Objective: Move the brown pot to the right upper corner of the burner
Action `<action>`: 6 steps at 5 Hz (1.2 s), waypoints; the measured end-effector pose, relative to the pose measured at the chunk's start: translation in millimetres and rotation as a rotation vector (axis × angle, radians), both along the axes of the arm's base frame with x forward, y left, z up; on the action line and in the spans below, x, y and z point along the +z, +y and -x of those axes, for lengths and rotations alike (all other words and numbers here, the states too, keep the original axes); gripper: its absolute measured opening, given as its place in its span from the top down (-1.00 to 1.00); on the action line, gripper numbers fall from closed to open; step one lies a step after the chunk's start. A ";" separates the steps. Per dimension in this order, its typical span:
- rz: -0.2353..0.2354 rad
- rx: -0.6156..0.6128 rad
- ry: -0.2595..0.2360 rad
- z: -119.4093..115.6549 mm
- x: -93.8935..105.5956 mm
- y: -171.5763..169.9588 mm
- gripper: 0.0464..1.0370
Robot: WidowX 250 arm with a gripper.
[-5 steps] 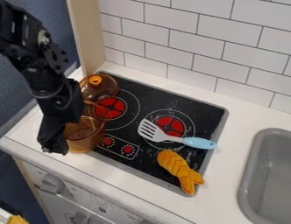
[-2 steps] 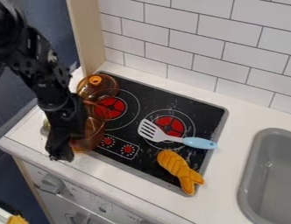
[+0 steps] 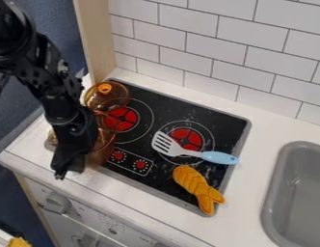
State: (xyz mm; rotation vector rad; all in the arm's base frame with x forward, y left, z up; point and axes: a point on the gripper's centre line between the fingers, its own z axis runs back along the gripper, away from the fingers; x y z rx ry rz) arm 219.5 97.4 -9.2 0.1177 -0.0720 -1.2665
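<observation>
Mid-frame, a blue-handled slotted spatula [image 3: 218,157] lay on the flat black stove [image 3: 211,119], above a plump orange toy [image 3: 193,182], right of the clear brown pot [image 3: 103,150], left of the rounded grey sink [image 3: 299,193].

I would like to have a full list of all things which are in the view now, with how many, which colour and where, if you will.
brown pot: 1, see-through brown, left edge of the stovetop, partly behind the arm
lid: 1, see-through brown with orange knob, stovetop's upper left corner
stovetop: 1, black with two red burners, on the counter
spatula: 1, pale slotted head, light blue handle, across the right burner
soft-looking toy: 1, orange-yellow, stovetop's lower right
counter: 1, white, around the stovetop
sink: 1, grey, right edge
tiled wall: 1, white, behind
wooden post: 1, light, upper left
yellow item: 1, bottom left corner, unclear
arm: 1, black, upper left
pincer: 1, black, by the pot
</observation>
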 end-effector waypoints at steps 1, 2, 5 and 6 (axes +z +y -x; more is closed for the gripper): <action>0.005 -0.006 -0.006 1.7 2.6 -2.0 0.81; 0.005 -0.018 -0.027 1.3 17.2 -3.4 0.92; 0.047 -0.070 -0.160 -36.9 78.4 -17.5 0.92; 0.025 -0.161 -0.161 -62.4 80.9 -59.4 0.92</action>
